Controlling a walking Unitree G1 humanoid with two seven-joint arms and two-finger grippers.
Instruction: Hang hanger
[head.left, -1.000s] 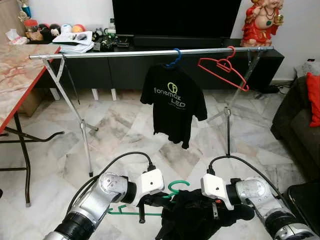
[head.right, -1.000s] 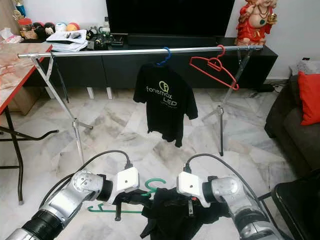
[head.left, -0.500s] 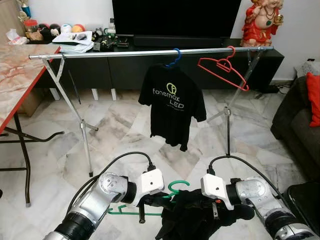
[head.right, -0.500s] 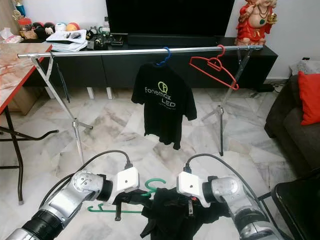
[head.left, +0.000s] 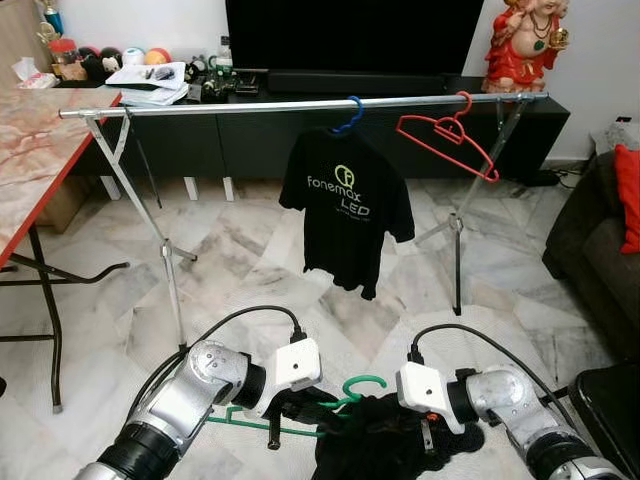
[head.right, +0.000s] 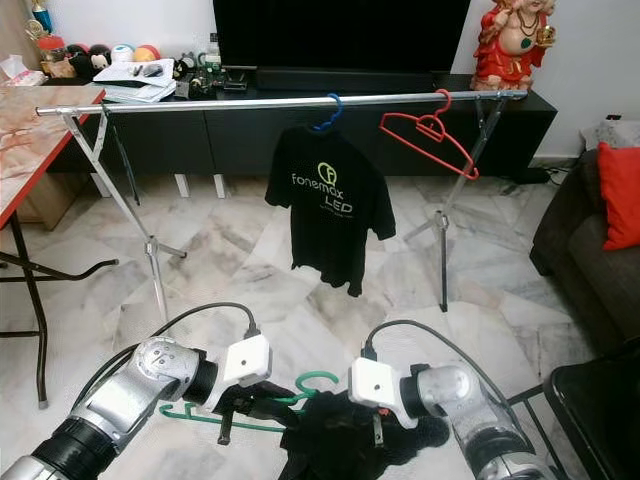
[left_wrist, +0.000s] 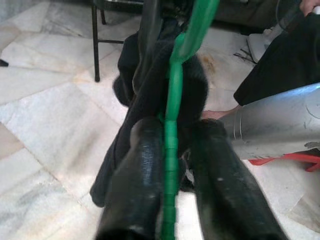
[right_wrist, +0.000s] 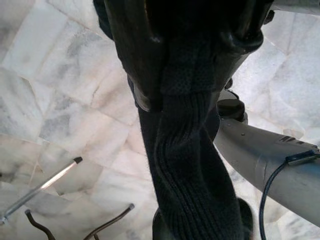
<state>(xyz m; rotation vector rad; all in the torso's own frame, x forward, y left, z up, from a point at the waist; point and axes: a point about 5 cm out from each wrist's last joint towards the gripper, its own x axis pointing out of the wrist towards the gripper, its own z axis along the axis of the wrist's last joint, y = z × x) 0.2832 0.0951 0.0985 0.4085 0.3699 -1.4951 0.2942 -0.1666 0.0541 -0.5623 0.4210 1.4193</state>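
Note:
A green hanger (head.left: 345, 392) is held low in front of me, with a black garment (head.left: 385, 440) bunched over its right half. My left gripper (head.left: 296, 408) is shut on the hanger's green bar (left_wrist: 172, 165). My right gripper (head.left: 425, 432) is shut on the black garment's ribbed cloth (right_wrist: 190, 165). Across the room stands a silver clothes rail (head.left: 300, 104). On it hang a black printed T-shirt (head.left: 348, 213) on a blue hanger (head.left: 349, 115) and a bare red hanger (head.left: 450, 138).
A red-edged marble table (head.left: 30, 150) stands at the left. A dark TV cabinet (head.left: 330, 130) runs behind the rail, with a red statue (head.left: 522, 45) on it. At the right are a dark sofa (head.left: 590, 250) and a black chair seat (head.left: 610, 405).
Both arms have shifted slightly, moving the green hanger and garment. The T-shirt on the rail sways a little.

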